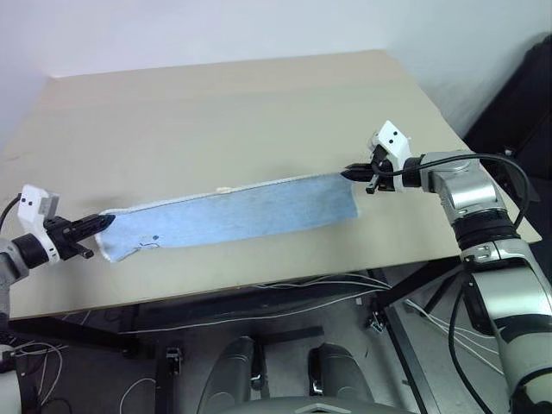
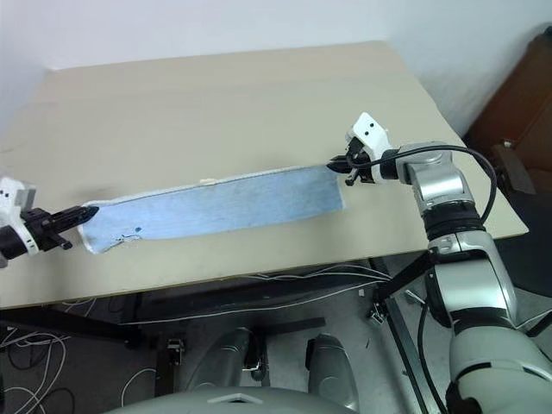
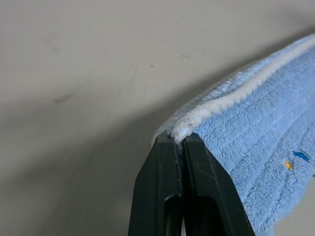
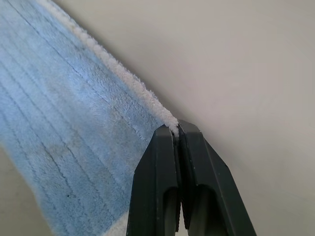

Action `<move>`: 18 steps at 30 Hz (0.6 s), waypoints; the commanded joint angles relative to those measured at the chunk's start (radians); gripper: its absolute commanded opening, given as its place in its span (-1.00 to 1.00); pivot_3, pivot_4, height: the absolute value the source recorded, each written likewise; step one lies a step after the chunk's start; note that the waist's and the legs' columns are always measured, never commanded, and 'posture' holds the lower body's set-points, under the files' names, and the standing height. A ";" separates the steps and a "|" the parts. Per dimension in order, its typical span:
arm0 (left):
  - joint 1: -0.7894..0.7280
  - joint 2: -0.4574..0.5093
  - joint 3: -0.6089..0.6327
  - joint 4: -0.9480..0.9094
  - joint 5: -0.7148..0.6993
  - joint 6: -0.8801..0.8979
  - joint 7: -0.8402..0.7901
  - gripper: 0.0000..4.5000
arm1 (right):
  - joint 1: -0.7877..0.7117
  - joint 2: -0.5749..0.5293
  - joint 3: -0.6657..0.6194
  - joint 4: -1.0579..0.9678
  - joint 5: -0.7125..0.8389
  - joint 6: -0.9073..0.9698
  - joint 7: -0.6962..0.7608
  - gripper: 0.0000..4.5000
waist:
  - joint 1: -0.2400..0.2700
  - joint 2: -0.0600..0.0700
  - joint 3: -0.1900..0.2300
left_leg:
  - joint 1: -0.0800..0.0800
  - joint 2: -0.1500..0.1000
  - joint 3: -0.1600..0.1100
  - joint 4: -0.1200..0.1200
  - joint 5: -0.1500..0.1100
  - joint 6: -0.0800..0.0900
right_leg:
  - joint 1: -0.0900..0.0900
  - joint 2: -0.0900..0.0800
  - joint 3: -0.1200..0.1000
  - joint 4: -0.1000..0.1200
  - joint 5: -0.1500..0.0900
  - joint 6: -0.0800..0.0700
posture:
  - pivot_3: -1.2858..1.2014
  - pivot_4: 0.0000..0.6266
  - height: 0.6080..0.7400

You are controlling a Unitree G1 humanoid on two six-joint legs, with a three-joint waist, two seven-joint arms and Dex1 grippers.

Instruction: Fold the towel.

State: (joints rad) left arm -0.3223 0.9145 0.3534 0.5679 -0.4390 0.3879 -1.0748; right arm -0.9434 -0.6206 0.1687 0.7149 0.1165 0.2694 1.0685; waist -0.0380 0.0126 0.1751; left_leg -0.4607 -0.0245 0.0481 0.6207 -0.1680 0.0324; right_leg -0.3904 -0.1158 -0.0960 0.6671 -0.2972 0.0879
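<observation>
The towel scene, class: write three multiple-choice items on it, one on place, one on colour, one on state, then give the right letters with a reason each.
1. Where is the towel?
A. Stretched between the two end effectors over the table
B. Lying on the floor
C. Rolled up at the table's far edge

2. What colour is the towel's edging?
A. Red
B. White
C. Black

3. How does the left end effector stand?
A. Wide open above the towel
B. Shut on nothing
C. Shut on the towel's corner

Answers: 1 A, the left and the right end effector each hold one end of the towel; 2 B, a pale stitched rim runs along the blue cloth; 3 C, its black fingers pinch the rim.
</observation>
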 commanded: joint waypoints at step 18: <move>-0.071 -0.007 -0.031 0.084 0.038 -0.040 -0.019 0.33 | -0.023 0.037 -0.048 0.005 -0.005 -0.056 0.045 -0.12 | -0.001 0.000 0.000 | 0.000 0.001 0.002 0.000 0.000 0.000 | -0.002 0.000 0.002 0.000 0.001 -0.001 | 0.03 -0.52 0.92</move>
State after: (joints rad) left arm -0.3724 0.8984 0.3075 0.6671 -0.4000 0.3456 -1.0979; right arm -0.9537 -0.5850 0.1527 0.7496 0.0939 0.2298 1.1072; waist -0.0392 0.0125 0.1752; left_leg -0.4607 -0.0232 0.0503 0.6206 -0.1680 0.0330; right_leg -0.3925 -0.1160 -0.0940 0.6673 -0.2963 0.0873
